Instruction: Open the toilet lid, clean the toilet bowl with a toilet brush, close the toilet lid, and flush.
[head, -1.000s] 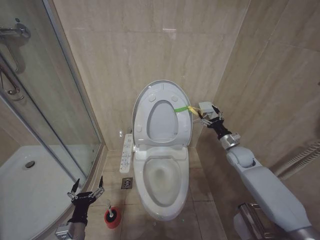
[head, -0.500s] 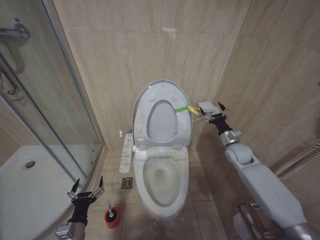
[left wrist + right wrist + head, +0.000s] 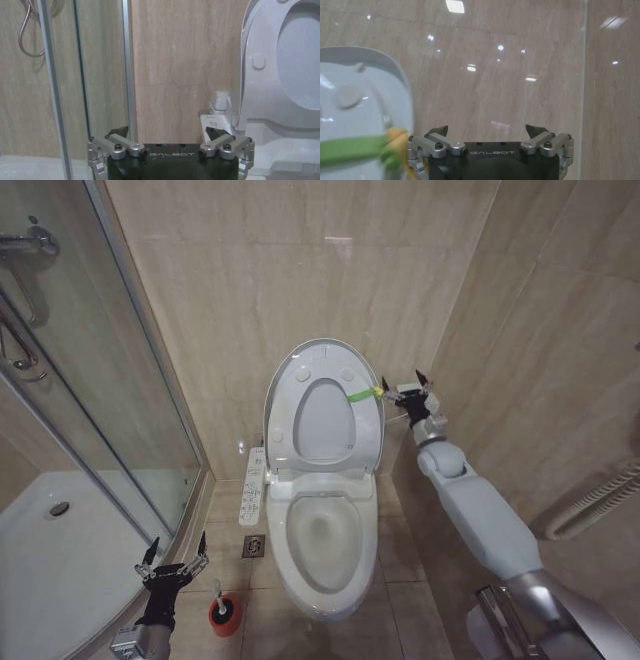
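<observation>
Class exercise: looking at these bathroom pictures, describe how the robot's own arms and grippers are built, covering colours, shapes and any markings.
The right arm has smooth, rounded pale grey shells joined by a silvery metal ring. The right gripper and left gripper sit on black wrists. Each gripper has a black body printed GALBOT, silver metal linkages with dark screws, and dark pointed fingertips. No loose cables are visible.
</observation>
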`<state>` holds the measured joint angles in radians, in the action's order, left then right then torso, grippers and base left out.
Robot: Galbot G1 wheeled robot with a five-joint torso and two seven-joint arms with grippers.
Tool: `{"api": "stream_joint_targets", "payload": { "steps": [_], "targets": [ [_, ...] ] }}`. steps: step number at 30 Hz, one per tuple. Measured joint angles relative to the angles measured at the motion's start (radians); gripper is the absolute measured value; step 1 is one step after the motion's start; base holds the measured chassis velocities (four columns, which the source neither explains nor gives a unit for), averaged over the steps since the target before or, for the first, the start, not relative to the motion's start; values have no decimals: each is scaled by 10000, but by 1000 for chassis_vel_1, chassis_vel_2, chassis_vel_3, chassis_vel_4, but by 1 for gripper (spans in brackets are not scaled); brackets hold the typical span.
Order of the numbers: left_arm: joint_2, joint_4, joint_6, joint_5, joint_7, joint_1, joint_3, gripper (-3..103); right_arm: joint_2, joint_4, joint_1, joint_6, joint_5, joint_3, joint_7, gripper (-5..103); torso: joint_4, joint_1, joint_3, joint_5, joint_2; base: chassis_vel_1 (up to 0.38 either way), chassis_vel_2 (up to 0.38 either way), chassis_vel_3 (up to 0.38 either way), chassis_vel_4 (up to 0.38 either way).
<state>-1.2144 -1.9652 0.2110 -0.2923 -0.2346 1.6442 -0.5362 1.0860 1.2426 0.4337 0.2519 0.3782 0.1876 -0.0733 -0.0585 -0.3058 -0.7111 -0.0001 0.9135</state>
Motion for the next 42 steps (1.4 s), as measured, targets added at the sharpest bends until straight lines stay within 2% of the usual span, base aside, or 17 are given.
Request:
{"api": "stream_joint_targets", "payload": {
  "steps": [10,22,27,29,32,37,42],
  "targets": [
    [0,0,0,0,0,0,0,100,62,-471,-435,5,-75,6,115,100,-1,0,0,0,0,0,0,0,0],
    [0,0,0,0,0,0,0,100,806,-1868,-1562,166,-590,-183,105,100,0,-1,0,-1,-1,0,0,0,0],
    [0,0,0,0,0,1,-1,100,1015,-2013,-1578,251,-743,-319,68,100,-3,-1,0,0,0,0,0,0,0],
    [0,0,0,0,0,1,-1,100,1023,-1943,-1501,261,-745,-364,48,100,-9,0,2,-3,0,0,0,0,0],
    [0,0,0,0,0,-1,0,100,1031,-1659,-1248,255,-746,-539,38,100,-4,-1,0,5,-1,0,0,0,0],
    [0,0,0,0,0,-1,0,100,797,-1064,-884,228,-711,-672,16,100,5,2,1,0,-2,0,0,0,0],
    [0,0,0,0,0,0,0,100,402,-846,-658,278,-662,-588,61,100,-2,1,1,1,-2,0,0,0,0]
  ]
}}
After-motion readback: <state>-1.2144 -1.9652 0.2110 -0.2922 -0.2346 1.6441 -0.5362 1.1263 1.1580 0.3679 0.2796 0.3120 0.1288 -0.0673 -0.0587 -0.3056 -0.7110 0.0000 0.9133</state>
